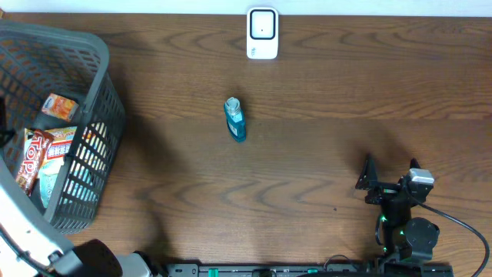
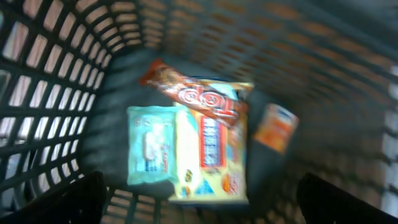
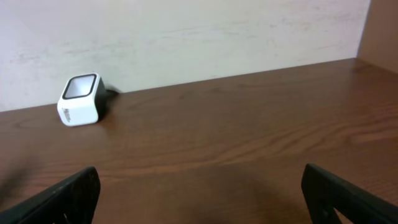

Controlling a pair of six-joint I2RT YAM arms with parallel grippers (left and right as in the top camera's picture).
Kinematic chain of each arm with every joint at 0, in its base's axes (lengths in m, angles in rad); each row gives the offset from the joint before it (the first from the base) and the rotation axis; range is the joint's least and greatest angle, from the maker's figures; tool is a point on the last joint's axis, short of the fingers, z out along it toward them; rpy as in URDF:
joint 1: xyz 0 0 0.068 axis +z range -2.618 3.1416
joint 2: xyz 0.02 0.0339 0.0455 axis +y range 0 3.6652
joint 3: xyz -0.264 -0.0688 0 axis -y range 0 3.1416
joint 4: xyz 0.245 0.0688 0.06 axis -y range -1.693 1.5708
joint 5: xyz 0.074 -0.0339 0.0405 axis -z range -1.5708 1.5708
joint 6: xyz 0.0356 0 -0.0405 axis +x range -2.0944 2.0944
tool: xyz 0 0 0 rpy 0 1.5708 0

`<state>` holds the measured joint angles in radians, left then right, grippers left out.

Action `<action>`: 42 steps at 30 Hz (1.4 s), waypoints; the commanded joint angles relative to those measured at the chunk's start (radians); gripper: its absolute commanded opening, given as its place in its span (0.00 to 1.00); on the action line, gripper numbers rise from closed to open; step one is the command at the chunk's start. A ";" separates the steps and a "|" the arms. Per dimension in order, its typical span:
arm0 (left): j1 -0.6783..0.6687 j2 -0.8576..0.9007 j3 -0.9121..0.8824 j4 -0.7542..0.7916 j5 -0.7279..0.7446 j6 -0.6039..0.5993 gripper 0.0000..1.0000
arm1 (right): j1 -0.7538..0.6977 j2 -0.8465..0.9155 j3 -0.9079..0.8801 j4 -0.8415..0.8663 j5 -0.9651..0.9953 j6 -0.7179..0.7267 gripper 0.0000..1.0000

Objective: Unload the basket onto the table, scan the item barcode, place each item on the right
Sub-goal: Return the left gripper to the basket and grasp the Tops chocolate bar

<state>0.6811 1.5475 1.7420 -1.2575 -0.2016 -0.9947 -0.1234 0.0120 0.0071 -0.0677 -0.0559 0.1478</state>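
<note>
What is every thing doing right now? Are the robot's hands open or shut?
left gripper: open, empty, over the basket.
right gripper: open, empty, above the table.
basket: holding snack packets.
bottle: standing on the table, untouched.
scanner: standing at the table's far edge.

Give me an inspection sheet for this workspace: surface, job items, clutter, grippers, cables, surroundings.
Surface: brown wood-grain table.
Job's things: small blue bottle mid-table; white scanner at the far edge; grey basket at left, holding snack packets.
Clutter: nothing seen.
Grippers: left gripper open, empty, over the basket's inside; right gripper open, empty, low over the table, facing the scanner.
Cables: black cable by the right arm.
Surroundings: pale wall behind the table.
</note>
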 commanded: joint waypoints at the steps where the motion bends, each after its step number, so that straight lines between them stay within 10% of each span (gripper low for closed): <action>1: 0.016 0.023 -0.125 0.068 -0.008 -0.067 0.98 | -0.006 -0.005 -0.002 -0.003 -0.003 -0.007 0.99; 12: 0.026 0.077 -0.412 0.439 -0.010 -0.129 0.98 | -0.006 -0.005 -0.002 -0.003 -0.003 -0.007 0.99; 33: 0.076 0.425 -0.416 0.545 -0.047 -0.114 0.97 | -0.006 -0.003 -0.002 -0.003 -0.003 -0.007 0.99; 36: 0.076 0.426 -0.416 0.542 -0.047 -0.089 0.55 | -0.006 -0.003 -0.002 -0.003 -0.003 -0.007 0.99; 42: 0.076 0.392 -0.405 0.542 -0.045 -0.061 0.34 | -0.006 -0.003 -0.002 -0.003 -0.003 -0.007 0.99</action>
<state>0.7517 1.9446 1.3338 -0.7029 -0.2363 -1.0908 -0.1234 0.0120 0.0071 -0.0677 -0.0559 0.1482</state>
